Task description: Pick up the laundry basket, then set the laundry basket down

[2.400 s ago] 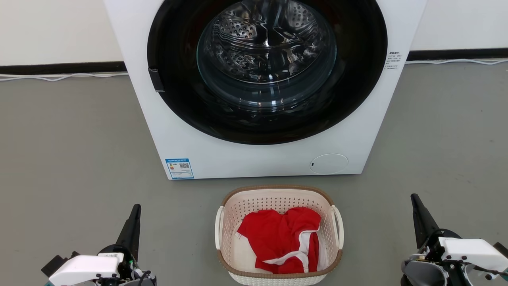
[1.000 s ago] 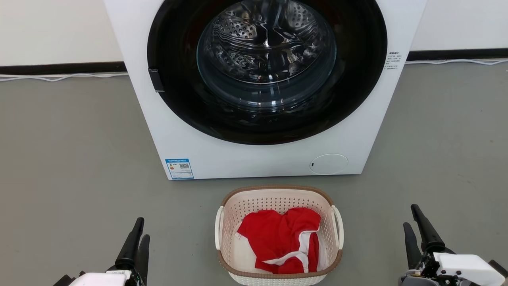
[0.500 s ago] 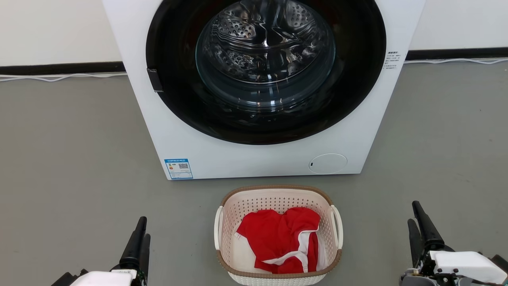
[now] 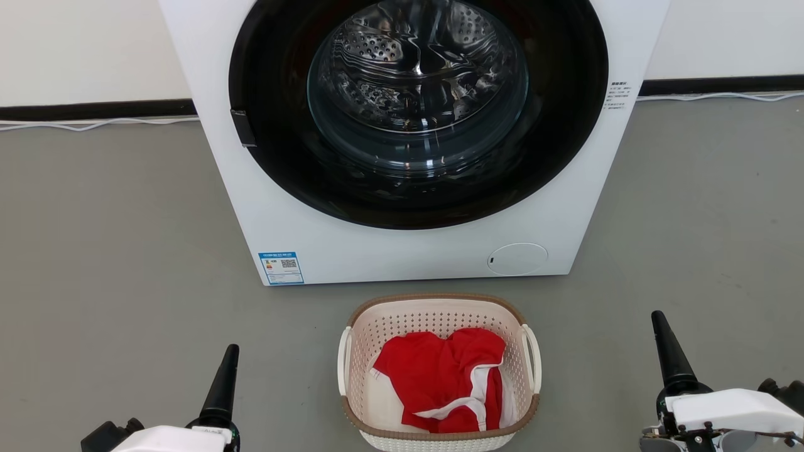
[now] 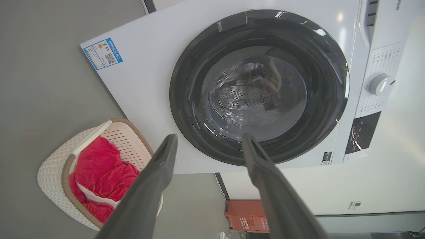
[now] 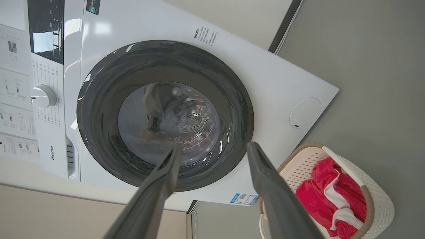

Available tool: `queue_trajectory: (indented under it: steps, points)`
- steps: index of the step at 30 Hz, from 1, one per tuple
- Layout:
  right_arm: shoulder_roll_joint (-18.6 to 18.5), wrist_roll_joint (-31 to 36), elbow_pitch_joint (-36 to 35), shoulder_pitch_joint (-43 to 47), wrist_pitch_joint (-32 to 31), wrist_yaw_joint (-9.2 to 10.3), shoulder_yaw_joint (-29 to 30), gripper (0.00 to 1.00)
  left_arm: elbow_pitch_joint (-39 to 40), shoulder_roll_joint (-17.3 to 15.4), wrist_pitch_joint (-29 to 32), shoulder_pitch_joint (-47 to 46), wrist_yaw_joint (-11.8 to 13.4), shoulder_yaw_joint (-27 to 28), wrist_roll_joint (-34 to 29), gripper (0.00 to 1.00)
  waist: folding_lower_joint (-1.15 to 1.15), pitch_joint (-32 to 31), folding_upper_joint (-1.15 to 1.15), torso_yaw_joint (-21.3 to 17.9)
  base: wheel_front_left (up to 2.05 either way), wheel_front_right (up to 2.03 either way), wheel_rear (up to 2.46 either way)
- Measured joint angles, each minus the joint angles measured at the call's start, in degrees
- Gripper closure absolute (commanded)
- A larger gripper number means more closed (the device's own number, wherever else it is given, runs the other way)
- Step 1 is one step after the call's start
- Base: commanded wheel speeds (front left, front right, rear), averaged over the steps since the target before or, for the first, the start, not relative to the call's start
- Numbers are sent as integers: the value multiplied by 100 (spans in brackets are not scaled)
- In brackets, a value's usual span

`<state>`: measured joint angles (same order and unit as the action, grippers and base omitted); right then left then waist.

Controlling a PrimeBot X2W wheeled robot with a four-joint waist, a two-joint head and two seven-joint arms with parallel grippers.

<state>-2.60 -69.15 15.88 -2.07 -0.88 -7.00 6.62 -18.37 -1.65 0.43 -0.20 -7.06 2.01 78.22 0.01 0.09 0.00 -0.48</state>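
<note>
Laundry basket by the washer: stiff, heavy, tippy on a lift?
Probably light: the laundry basket is thin-looking perforated plastic holding only a red garment. Likely fairly stiff, given the continuous brown rim, though walls may flex. Loop handles sit on opposite sides, so an uneven lift would probably tilt it.

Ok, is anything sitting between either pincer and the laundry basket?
Nothing visible. Bare grey floor lies between the left pincer and the laundry basket, and likewise on the right pincer side. Both pincers are open, apart from the basket. The washing machine stands behind it, out of the way.
</note>
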Motion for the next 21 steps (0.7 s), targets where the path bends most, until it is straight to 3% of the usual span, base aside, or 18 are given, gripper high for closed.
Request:
queue_trajectory:
  steps: [9, 21]
  points:
    - [-68, 1165, -10, -1, 169, 0, -107, 0, 5, -11, -155, 0, 9, -71, -1214, 0, 0, 3, 0, -3, 0, 0, 0]
    - [-129, 2159, -10, -1, 345, -3, -156, 0, 14, -16, -320, 0, 109, -170, -2108, 0, 0, 2, 0, -1, 0, 0, 0]
